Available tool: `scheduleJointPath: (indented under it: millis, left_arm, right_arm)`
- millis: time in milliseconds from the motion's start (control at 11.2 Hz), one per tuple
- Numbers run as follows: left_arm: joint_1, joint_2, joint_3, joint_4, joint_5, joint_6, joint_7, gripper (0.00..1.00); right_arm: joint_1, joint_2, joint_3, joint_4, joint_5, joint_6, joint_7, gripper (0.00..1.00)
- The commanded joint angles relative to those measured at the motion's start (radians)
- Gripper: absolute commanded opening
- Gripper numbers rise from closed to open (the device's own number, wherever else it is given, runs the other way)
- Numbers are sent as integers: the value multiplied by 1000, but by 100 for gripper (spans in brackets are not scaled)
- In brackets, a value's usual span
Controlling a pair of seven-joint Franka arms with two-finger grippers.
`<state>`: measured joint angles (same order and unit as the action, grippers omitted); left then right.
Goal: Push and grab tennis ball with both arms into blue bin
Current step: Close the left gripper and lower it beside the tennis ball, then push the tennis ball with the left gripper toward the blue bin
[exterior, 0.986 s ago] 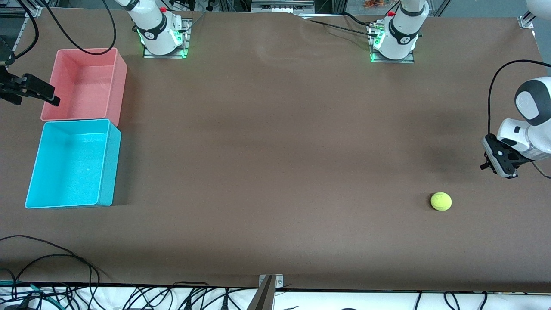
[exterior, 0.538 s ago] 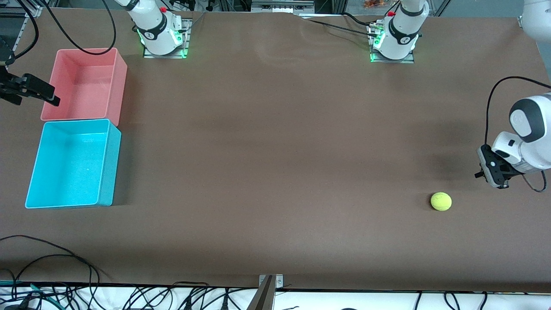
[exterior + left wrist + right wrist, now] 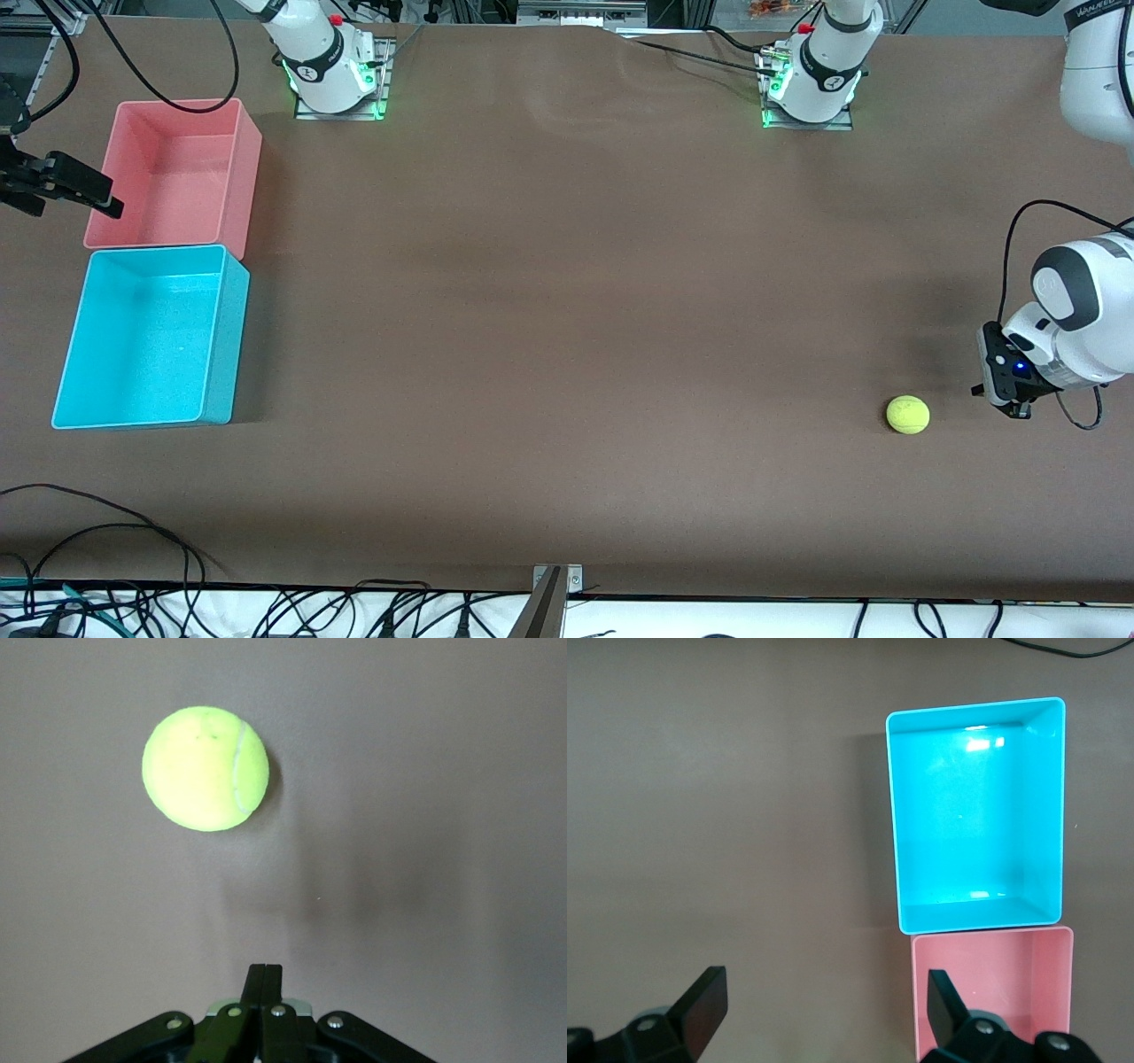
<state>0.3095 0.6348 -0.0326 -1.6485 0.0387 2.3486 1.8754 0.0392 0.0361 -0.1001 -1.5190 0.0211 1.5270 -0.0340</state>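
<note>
Front view gives us two tubs at the right arm's end of the bench (image 3: 567, 354): one blue bin (image 3: 146, 337) and one pink bin (image 3: 177, 173). Both stand open-topped with nothing inside, and they sit touching, the blue bin nearer the front camera than the pink one. We count one tennis ball (image 3: 908, 415), resting on the bare bench well apart from the blue bin, toward the left arm's end.

We see the left pincer (image 3: 1005, 390) low and just beside the ball, not touching it. Only the left wrist view shows us its fingers (image 3: 263, 992) pressed together, holding nothing, with the ball (image 3: 205, 768) lying ahead of them on the bench.

We find the right pincer (image 3: 75, 186) high above the pink bin's edge. The right wrist view adds what the front view lacks: its two fingers (image 3: 700, 1010) stand wide apart and hold nothing, with the blue bin (image 3: 974, 815) and the pink bin (image 3: 992, 992) seen from above.
</note>
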Motion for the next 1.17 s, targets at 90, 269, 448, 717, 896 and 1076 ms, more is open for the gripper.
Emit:
scheduleJointPath:
  millis: [90,269,448,717,896,1076]
  left_arm:
    - [-3,104,-3,133,6,-8,45,0]
    - [-9,137,-3,185,4,-8,44,0]
    - [-9,167,-4,219,3,-8,44,0]
    - [-12,184,-7,219,3,-3,57,0]
    - [-26,203,-10,204,-11,55,32,0]
    - [-29,200,-9,196,-5,57,13,0]
  right_arm:
    - [1,1,0,17,-1,-13,5,100]
    - [1,1,-1,16,-1,-13,3,100]
    - [1,2,-1,17,-1,-13,5,100]
    - [1,1,-1,17,-1,-14,5,100]
    - [1,1,-1,16,-1,-14,5,100]
    - [1,1,-1,17,-1,-14,5,100]
